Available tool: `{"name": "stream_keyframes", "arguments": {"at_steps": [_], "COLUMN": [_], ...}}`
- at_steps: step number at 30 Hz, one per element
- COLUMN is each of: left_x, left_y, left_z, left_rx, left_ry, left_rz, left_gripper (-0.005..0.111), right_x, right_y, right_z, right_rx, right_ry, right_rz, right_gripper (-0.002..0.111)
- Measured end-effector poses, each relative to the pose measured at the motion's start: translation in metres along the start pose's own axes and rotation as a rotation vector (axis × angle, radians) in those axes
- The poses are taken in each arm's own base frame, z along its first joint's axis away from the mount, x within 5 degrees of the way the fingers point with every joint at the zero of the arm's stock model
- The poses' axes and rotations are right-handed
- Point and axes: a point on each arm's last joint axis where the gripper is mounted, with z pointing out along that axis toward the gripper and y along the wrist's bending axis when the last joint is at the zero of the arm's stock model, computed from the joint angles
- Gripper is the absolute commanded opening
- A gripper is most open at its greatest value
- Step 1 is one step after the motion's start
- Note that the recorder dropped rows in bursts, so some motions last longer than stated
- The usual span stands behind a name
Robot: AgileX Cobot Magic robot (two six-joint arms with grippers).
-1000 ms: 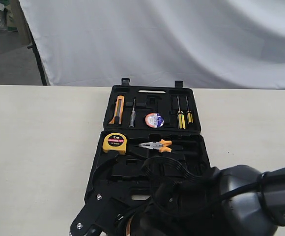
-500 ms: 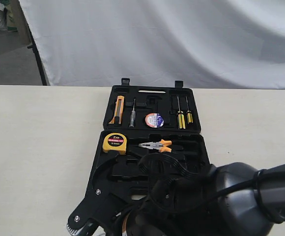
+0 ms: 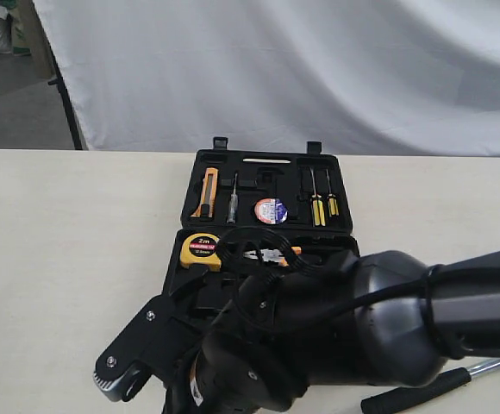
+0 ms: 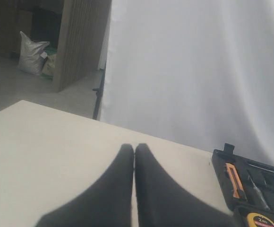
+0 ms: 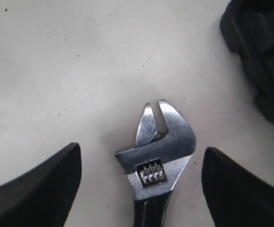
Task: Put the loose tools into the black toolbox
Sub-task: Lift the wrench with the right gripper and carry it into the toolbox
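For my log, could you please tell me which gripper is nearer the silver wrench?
Right. The right gripper brackets the silver wrench, open; the left gripper, shut, has no wrench in its view.

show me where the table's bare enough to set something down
Bare table left of the black toolbox, out to the edge; another patch right of it, beyond the hammer. Crowded at the front, where the right gripper straddles the wrench.

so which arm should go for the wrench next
Right. The right end effector is open, fingers either side of the head of the silver adjustable wrench on the table. The left end effector is shut, and its view shows no wrench.
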Motion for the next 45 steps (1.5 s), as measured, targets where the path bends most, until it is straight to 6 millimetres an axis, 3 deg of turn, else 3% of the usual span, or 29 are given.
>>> {"name": "stream_keyframes", "arguments": {"at_steps": [5, 7, 10, 15, 25, 38, 45], "left_x": [0.0, 0.0, 0.0, 0.0, 0.0, 0.0, 0.0], "left_y": [0.0, 0.0, 0.0, 0.0, 0.0, 0.0, 0.0], "left_z": [0.0, 0.0, 0.0, 0.0, 0.0, 0.0, 0.0], "left_rx": [0.0, 0.0, 0.0, 0.0, 0.0, 0.0, 0.0], "left_ry": [0.0, 0.0, 0.0, 0.0, 0.0, 0.0, 0.0], "left_rz": [0.0, 0.0, 0.0, 0.0, 0.0, 0.0, 0.0], "left_gripper": [0.001, 0.001, 0.001, 0.001, 0.001, 0.001, 0.001], "right_x": [0.002, 0.002, -0.003, -0.005, -0.003, -0.012, -0.011], "right_y": [-0.001, -0.002, -0.002, -0.002, -0.003, -0.015, -0.032], "right_z": [0.018, 0.025, 0.026, 0.027, 0.022, -0.038, -0.049], "right_rx": [0.01, 0.016, 0.017, 0.017, 0.019, 0.149, 0.336], "right_ry": [0.071, 0.11, 0.129, 0.143, 0.178, 0.092, 0.115], "right_rz": [-0.028, -0.041, -0.042, -0.051, -0.1, -0.214, -0.223], "right_gripper": [0.068, 0.063, 0.043, -0.001, 0.0, 0.0, 0.0]}}
